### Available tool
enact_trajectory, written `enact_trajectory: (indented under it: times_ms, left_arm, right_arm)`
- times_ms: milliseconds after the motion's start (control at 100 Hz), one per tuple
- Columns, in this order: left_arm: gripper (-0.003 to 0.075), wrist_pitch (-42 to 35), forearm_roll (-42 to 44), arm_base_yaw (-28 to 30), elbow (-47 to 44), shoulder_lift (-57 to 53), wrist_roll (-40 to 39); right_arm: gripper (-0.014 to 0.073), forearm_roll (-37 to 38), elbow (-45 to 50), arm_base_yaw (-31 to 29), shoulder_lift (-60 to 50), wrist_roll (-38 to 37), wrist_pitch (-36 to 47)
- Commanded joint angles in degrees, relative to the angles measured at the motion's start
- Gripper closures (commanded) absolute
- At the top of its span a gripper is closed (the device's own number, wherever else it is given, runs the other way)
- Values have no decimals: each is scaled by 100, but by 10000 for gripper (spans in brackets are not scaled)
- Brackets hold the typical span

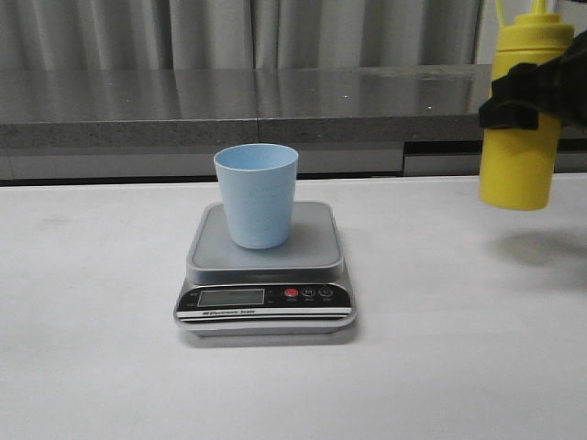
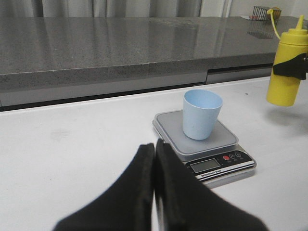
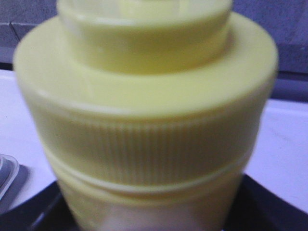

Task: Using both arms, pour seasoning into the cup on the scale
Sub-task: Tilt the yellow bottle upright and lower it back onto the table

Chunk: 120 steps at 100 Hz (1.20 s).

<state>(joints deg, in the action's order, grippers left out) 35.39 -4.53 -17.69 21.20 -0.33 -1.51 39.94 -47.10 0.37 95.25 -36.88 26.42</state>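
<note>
The pale blue cup [image 1: 257, 194] stands upright on the silver-grey scale [image 1: 264, 266] at the table's middle; both also show in the left wrist view, cup [image 2: 202, 114] on scale [image 2: 204, 144]. The yellow seasoning bottle [image 1: 523, 119] hangs upright above the table at the far right, off the surface, with my right gripper [image 1: 532, 92] shut around its upper body. Its ribbed yellow cap [image 3: 144, 96] fills the right wrist view. My left gripper [image 2: 155, 149] is shut and empty, high over the table just left of the scale; it is outside the front view.
A grey stone counter [image 1: 229, 110] runs along the back edge of the white table [image 1: 92, 348], with curtains behind. A small wire basket [image 2: 262, 10] sits far back on the counter. The scale's display [image 1: 231, 296] is blank.
</note>
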Motion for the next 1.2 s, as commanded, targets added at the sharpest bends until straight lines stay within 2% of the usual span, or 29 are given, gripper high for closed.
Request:
enact_trajectory:
  times_ms: [0, 240, 310, 380, 530, 580, 720, 1190]
  left_arm:
    - [741, -445, -41, 8, 155, -95, -52]
    - [741, -445, -41, 8, 155, -95, -52]
    - [741, -445, -41, 8, 155, -95, -52]
    - [741, -445, -41, 8, 155, -95, -52]
    - [741, -445, -41, 8, 155, -95, -52]
    - [741, -445, -41, 8, 155, -95, -52]
    - [741, -445, -41, 8, 155, -95, -52]
    - [741, -445, -41, 8, 155, -95, -52]
  right_arm:
    - [396, -29, -125, -52, 4, 16, 690]
    - [396, -29, -125, -52, 326, 362, 724]
    - [370, -29, -125, -52, 332, 473, 672]
    - [286, -29, -125, -52, 332, 527, 643]
    - [-19, -11, -125, -52, 332, 547, 596]
    - [-76, -11, -125, -52, 332, 542, 550]
    - [-39, -7, -96, -52, 305, 531, 396]
    - [-40, -258, 682, -115, -257, 536, 180]
